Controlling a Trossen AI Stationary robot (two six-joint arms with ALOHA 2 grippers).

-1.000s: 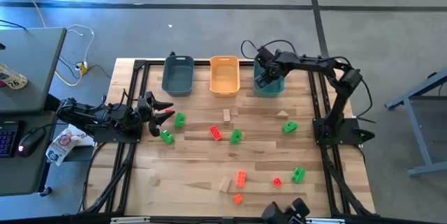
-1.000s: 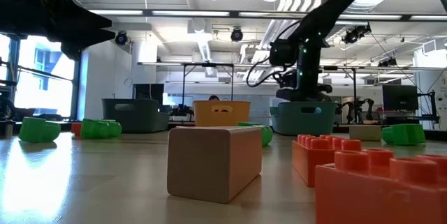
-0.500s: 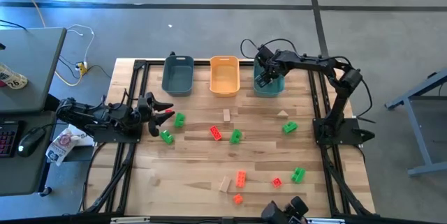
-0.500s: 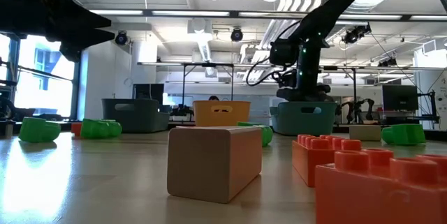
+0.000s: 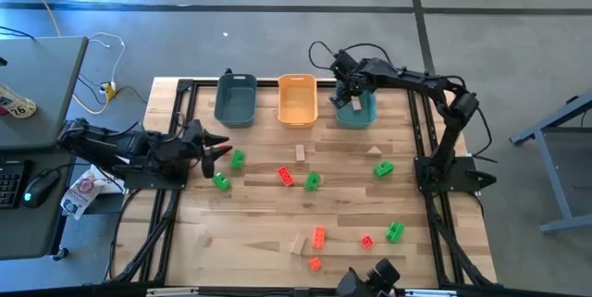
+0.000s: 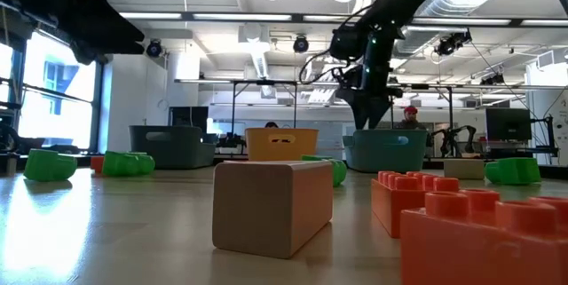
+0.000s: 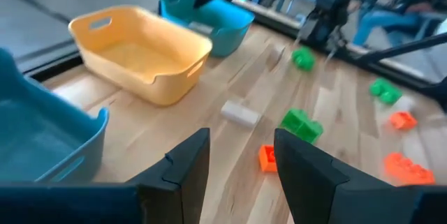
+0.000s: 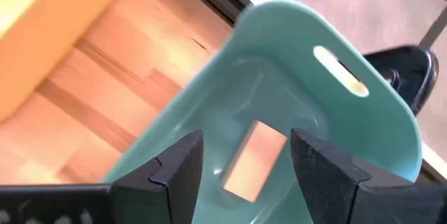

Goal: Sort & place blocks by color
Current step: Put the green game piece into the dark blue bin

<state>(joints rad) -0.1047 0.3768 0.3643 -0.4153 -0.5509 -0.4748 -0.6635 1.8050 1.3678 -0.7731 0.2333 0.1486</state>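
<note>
Green, red-orange and tan blocks lie scattered on the wooden table. Near my left gripper are two green blocks, and a red block lies mid-table. At the far edge stand a dark teal bin, an orange bin and a lighter teal bin. My right gripper hangs open above the lighter teal bin, where a tan block lies flat on the bottom. My left gripper hovers open at the table's left edge with nothing between its fingers.
More blocks lie toward the near edge: red ones, a green one and tan ones. A green block and a tan one sit at the right. Black frame rails run along both table sides.
My right gripper has risen out of the lighter teal bin and shifted slightly toward the table's left; the tan block stays in the bin. My left gripper has tipped its fingers downward, while that arm's elbow has drawn back.
</note>
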